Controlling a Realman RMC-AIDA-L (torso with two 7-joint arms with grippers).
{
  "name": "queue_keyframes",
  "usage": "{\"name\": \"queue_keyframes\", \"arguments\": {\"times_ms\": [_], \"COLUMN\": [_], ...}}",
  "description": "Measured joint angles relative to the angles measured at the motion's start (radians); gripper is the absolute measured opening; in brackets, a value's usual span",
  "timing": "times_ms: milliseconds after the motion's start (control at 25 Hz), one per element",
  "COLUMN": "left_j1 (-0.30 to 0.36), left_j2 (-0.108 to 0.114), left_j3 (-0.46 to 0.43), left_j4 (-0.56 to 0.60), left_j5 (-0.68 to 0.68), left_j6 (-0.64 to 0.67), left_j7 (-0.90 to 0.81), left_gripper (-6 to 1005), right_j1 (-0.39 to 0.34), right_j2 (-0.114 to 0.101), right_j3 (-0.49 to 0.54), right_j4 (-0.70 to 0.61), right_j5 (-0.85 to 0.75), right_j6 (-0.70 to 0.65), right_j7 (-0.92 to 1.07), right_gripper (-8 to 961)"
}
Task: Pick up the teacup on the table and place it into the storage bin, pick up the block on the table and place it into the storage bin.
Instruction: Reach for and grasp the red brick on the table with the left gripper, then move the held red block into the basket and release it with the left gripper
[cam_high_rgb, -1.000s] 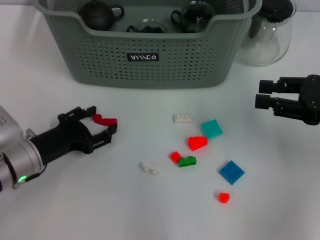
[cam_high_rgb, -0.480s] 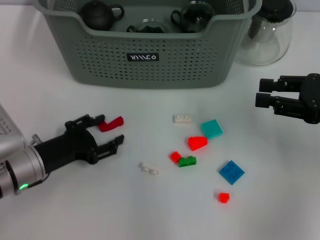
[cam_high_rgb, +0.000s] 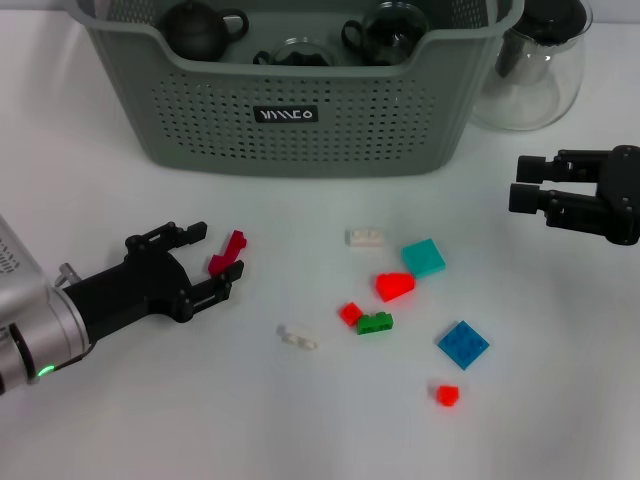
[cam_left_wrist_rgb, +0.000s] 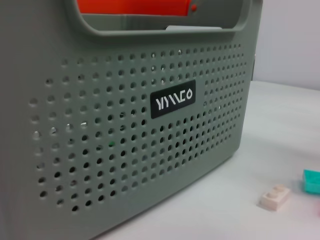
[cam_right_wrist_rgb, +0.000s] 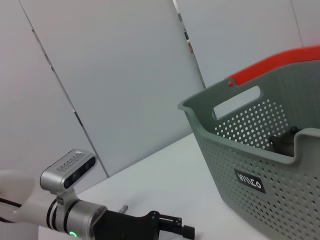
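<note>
We see a plain white table (cam_high_rgb: 150, 420); in the right wrist view, pale grey wall panels (cam_right_wrist_rgb: 115, 75) rise behind it. The large grey-green perforated plastic storage bin (cam_high_rgb: 300, 120) stands at the far side, dark teapots (cam_high_rgb: 200, 28) already inside, with a clear glass pitcher with a black lid (cam_high_rgb: 535, 70) just beside it on the right. Compared with half a second ago, the small dark-red curved block (cam_high_rgb: 227, 254) has swivelled on the table to point more toward the bin, and the left gripper (cam_high_rgb: 205, 262) has drawn in slightly. Its jaws stand apart, holding nothing; the block sits between the fingertips, near the lower one. The right gripper (cam_high_rgb: 527, 185) hovers at the table's right, jaws parted and empty. Other small coloured blocks (cam_high_rgb: 395, 285) lie scattered mid-table.
</note>
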Motion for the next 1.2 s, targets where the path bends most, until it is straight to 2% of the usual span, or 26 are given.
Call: {"name": "queue_keyframes", "arguments": {"times_ms": [280, 480, 720, 920, 1040, 1200], "left_j1": [0.009, 0.011, 0.011, 0.012, 0.012, 0.014], "left_j2": [-0.002, -0.002, -0.002, -0.002, -0.002, 0.0], "left_j3": [-0.007, -0.036, -0.039, -0.042, -0.047, -0.054], "left_j4": [-0.045, -0.073, -0.078, -0.078, -0.078, -0.071], "left_j5": [0.0, 0.0, 0.001, 0.001, 0.001, 0.001], "left_j6": [-0.033, -0.054, -0.058, -0.047, -0.037, -0.025], "left_j7": [0.101, 0.144, 0.148, 0.149, 0.149, 0.133], "left_gripper": [698, 516, 508, 381, 192, 204], "right_j1": [0.002, 0.004, 0.004, 0.005, 0.005, 0.004], "right_j2": [-0.001, -0.002, -0.001, -0.002, -0.002, -0.002], "right_j3": [0.001, -0.001, -0.003, -0.004, -0.002, -0.002], "right_j4": [0.0, 0.0, 0.0, 0.0, 0.0, 0.0], "right_j5": [0.0, 0.0, 0.0, 0.0, 0.0, 0.0], "right_j6": [0.0, 0.0, 0.0, 0.0, 0.0, 0.0], "right_j7": [0.0, 0.0, 0.0, 0.0, 0.001, 0.001], "right_gripper": [486, 486, 486, 486, 486, 486]}}
